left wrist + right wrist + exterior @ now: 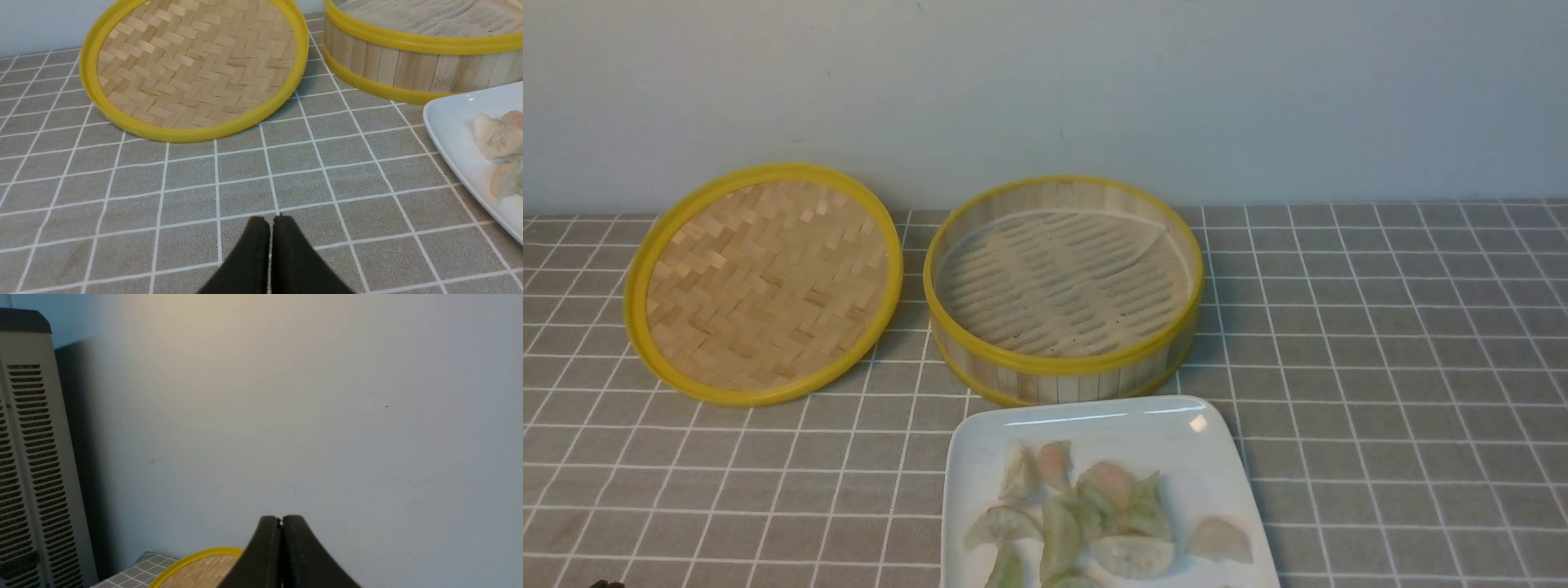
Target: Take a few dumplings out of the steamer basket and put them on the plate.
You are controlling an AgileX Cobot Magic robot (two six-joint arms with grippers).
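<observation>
Front view: no tool in sight here, only a tiny dark bit at the bottom left corner, too small to tell. Steamer basket (1063,290) standing upright at the back of the gray checked worktop (1405,343), near the pale wall (1176,90). Only the pale liner (1058,282) inside the basket. Flat woven lid (764,284) just beside the basket, leaning a little against the wall. White plate (980,457) right in front of the basket, almost touching it. Dumplings (1094,518) piled on the plate, green, whitish and pink ones, some lying on each other, one (1221,539) a bit apart.

Left wrist view: left tool (271,220) with both black tips pressed together, pinching nothing, low above bare worktop (184,196). Lid (194,67) ahead of the tool, well apart. Basket (412,61) ahead and off to one side. Plate (453,134) off to that same side, nearer than the basket, with a few dumplings (496,136) on it. No touching between tool and any of these.

Right wrist view: right tool (281,520) with tips pressed together too, pinching nothing, pointing at the bare wall (327,396). Bit of the lid (200,569) and worktop corner (135,573) low below the tool. Gray box with slots (28,457) off to one side. Basket, plate and dumplings out of sight here.
</observation>
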